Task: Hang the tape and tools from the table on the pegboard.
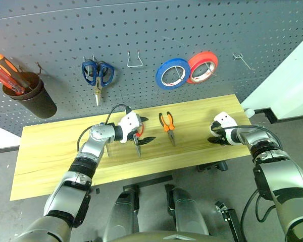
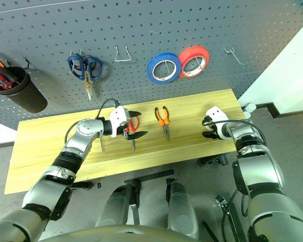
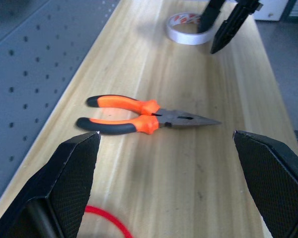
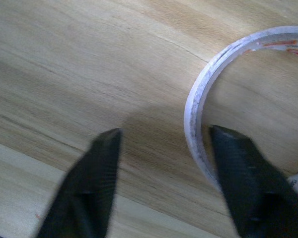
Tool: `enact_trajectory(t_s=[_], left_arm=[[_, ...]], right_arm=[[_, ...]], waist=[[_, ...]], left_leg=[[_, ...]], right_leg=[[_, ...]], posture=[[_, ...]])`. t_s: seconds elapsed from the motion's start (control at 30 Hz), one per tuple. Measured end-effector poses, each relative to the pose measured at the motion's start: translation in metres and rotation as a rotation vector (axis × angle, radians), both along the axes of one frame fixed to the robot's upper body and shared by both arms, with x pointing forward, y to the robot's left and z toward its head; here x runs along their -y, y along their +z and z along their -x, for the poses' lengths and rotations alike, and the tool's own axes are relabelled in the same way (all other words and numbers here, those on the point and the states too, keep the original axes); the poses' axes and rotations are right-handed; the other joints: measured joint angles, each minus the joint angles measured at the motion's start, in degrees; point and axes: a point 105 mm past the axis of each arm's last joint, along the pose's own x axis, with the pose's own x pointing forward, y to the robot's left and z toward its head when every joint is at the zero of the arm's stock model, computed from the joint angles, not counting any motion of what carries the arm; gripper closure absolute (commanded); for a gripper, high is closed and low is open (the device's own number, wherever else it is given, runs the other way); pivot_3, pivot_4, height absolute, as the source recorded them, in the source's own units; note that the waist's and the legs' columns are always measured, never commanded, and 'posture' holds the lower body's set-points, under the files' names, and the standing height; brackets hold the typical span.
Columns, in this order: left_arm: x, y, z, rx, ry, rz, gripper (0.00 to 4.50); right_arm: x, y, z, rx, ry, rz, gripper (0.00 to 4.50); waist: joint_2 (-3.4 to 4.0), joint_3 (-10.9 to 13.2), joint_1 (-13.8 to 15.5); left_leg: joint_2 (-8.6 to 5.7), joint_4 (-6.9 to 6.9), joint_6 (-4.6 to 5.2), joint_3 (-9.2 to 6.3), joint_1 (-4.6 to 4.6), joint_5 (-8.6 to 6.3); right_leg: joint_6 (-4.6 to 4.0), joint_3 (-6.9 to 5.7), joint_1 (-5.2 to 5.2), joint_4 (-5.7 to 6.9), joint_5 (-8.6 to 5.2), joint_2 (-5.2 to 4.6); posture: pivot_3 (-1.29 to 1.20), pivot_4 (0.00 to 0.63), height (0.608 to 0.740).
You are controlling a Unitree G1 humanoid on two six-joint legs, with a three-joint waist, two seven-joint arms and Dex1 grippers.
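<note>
The whitish tape [image 4: 196, 119] lies flat on the table [image 1: 50, 151] near its right end. My right gripper [image 4: 165, 130] is open and straddles the roll's wall, one finger inside the ring and one outside. The left wrist view shows the same tape [image 3: 181, 35] with the right gripper's fingers over it. Orange-handled pliers [image 1: 166, 123] lie mid-table. My left gripper [image 1: 145, 129] is open just left of the pliers, above the red-handled scissors [image 1: 138, 150], whose blade points toward the front edge. The pegboard [image 1: 141, 30] rises behind the table.
On the pegboard hang blue-handled scissors [image 1: 97, 74], a blue tape roll [image 1: 172, 73], a red tape roll [image 1: 202, 66] and a dark cup [image 1: 33, 96] with red and orange screwdrivers. Bare wire hooks [image 1: 135, 59] sit between them and at the far right [image 1: 241, 60].
</note>
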Motion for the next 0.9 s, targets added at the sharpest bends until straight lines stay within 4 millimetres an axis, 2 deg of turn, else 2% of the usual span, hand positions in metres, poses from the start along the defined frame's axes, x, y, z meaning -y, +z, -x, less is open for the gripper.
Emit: enact_trajectory(t_s=[0.2,0.3,0.5,0.57,0.67,0.73,0.9], left_arm=[[-0.009,-0.011,0.007,-0.044,0.026,-0.006,0.0],[-0.014,-0.014,0.009,-0.057,0.036,-0.015,0.0],[-0.014,-0.006,0.009,-0.043,0.03,-0.001,0.0],[-0.013,-0.001,0.01,-0.027,0.019,0.009,0.0],[-0.013,0.003,0.014,-0.015,0.017,0.027,0.0],[-0.014,0.004,0.018,-0.011,0.019,0.042,0.0],[-0.025,0.0,0.027,-0.032,0.05,0.05,0.0]], right_arm=[[-0.001,-0.001,0.001,-0.01,0.013,0.004,4.45],[-0.001,-0.001,0.0,-0.007,0.01,0.004,4.49],[-0.002,0.002,0.001,-0.004,0.038,-0.007,4.49],[-0.001,0.013,-0.001,0.012,0.072,-0.022,4.49],[0.005,0.043,-0.001,0.076,0.129,-0.056,4.49],[0.006,0.061,0.012,0.139,0.158,-0.087,4.49],[-0.017,0.075,0.057,0.19,0.173,-0.185,4.49]], waist=[[0.0,0.0,0.0],[0.0,0.0,0.0],[0.0,0.0,0.1],[0.02,0.0,0.1],[0.02,0.0,0.3],[0.03,-0.1,0.8],[0.15,-0.2,1.8]], left_leg=[[0.0,0.01,0.0,-0.01,0.02,0.0],[0.0,0.02,0.0,-0.01,0.02,0.0],[0.0,0.02,-0.01,0.0,0.01,0.0],[0.0,0.01,-0.01,0.02,0.0,0.01],[-0.01,0.01,-0.02,0.02,0.01,0.01],[0.01,-0.02,-0.02,-0.04,-0.01,0.01],[0.04,0.06,-0.06,-0.01,0.0,0.01]], right_leg=[[0.0,0.0,0.0,0.05,0.0,0.01],[0.0,0.0,0.0,0.05,0.0,0.01],[0.0,0.0,0.0,0.05,0.01,0.01],[0.01,0.01,-0.01,0.04,0.01,0.0],[0.07,0.0,0.01,0.05,0.04,0.01],[0.07,-0.04,0.0,0.04,0.04,0.01],[0.09,-0.04,0.01,0.04,0.06,0.02]], posture=[[-0.05,0.305,0.74],[-0.05,0.302,0.74],[-0.04,0.267,0.74],[-0.04,0.253,0.74],[-0.05,0.233,0.74],[-0.05,0.224,0.74],[-0.09,0.194,0.74]])
